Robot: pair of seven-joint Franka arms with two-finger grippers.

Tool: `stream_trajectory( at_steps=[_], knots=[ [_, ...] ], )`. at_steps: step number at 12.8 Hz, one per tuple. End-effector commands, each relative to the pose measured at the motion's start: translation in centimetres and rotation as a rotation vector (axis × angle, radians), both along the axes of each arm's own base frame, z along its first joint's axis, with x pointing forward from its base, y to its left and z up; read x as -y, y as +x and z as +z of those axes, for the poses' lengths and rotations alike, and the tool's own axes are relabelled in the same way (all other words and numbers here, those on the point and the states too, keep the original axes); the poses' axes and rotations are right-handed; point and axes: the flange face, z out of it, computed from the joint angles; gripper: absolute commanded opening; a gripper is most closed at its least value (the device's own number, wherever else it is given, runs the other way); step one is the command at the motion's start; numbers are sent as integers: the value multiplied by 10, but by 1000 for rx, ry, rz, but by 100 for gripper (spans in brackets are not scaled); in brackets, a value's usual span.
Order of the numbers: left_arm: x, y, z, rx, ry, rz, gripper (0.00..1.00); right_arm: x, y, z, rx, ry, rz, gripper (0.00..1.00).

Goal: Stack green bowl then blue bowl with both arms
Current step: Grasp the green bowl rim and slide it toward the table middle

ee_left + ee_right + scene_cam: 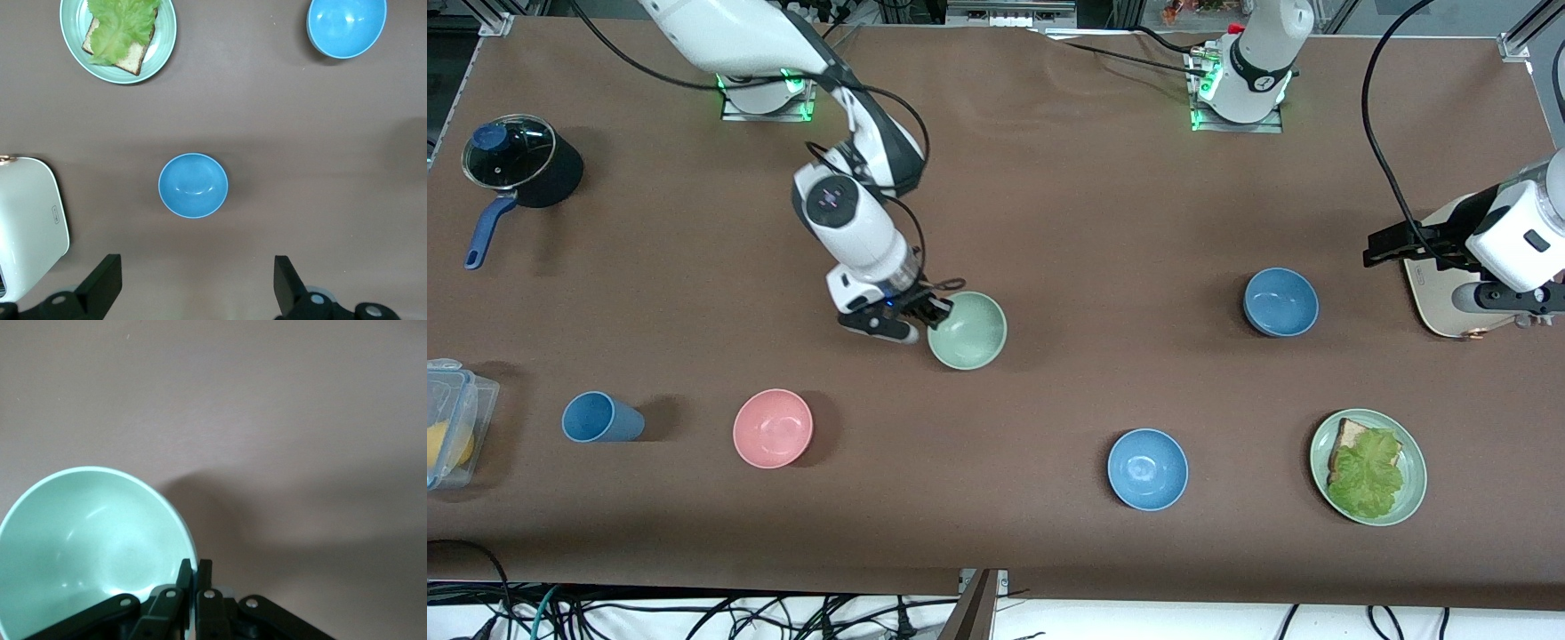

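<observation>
The right gripper (934, 311) is clamped on the rim of the green bowl (967, 331), its fingers (185, 577) pinched together over the edge on the side toward the right arm's end of the table. The bowl is round, with no long axis; its mouth faces up but looks tipped a little, and whether its base touches the table (1049, 204) cannot be told. It sits about mid-table. Taking this bowl as the landmark: the pink bowl (773, 428) lies nearer the front camera and toward the right arm's end, and the blue cup (600, 418) on its side lies farther along that way, with a clear lidded box (454, 427) at the table's edge. A dark pot (520, 160) with a glass lid and blue handle stands farther from the camera at that same end. Toward the left arm's end, the blue bowl (1280, 302) stands upright, mouth up, slightly farther from the camera than the green one; a brighter blue bowl (1147, 468) lies nearer the camera, and a green plate (1412, 462) of bread and lettuce sits past it. The left gripper (1383, 249) waits with its fingers (100, 283) spread wide, high over the table beside the blue bowl, close to a pale appliance (1440, 302). The table is covered in plain brown matte cloth; cables trail along its edge nearest the camera.
</observation>
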Motion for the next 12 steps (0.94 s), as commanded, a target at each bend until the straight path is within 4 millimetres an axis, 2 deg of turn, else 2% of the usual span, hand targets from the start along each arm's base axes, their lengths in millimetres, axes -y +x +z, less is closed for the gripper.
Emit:
stream_trajectory(
  at_steps=[1, 3, 4, 5, 7, 8, 10, 11, 12],
  knots=[
    [-19, -2, -13, -32, 6, 6, 100, -31, 14, -27, 35, -50, -20, 0],
    [-28, -5, -25, -58, 5, 20, 100, -37, 9, -35, 43, -70, -20, 0],
    [-27, -7, -36, -81, 0, -3, 100, -37, 11, -32, 44, -66, -26, 63],
    [-27, -8, -43, -91, -13, -52, 100, -38, 15, -26, 55, -55, -31, 99],
    [-27, -5, -55, -66, -25, -136, 100, -31, 30, -1, 70, -51, -45, 100],
    [-31, -4, -64, -58, -31, -154, 100, -18, 40, 21, 65, -73, -53, 100],
    [-53, -4, -93, -35, -21, -113, 100, 8, 68, 60, 24, -118, -79, 100],
    [-66, -8, -113, -32, -20, -90, 100, 17, 76, 87, 13, -146, -42, 100],
    [-77, -11, -130, -24, -41, -56, 100, 35, 82, 107, 2, -168, 13, 100]
  ],
)
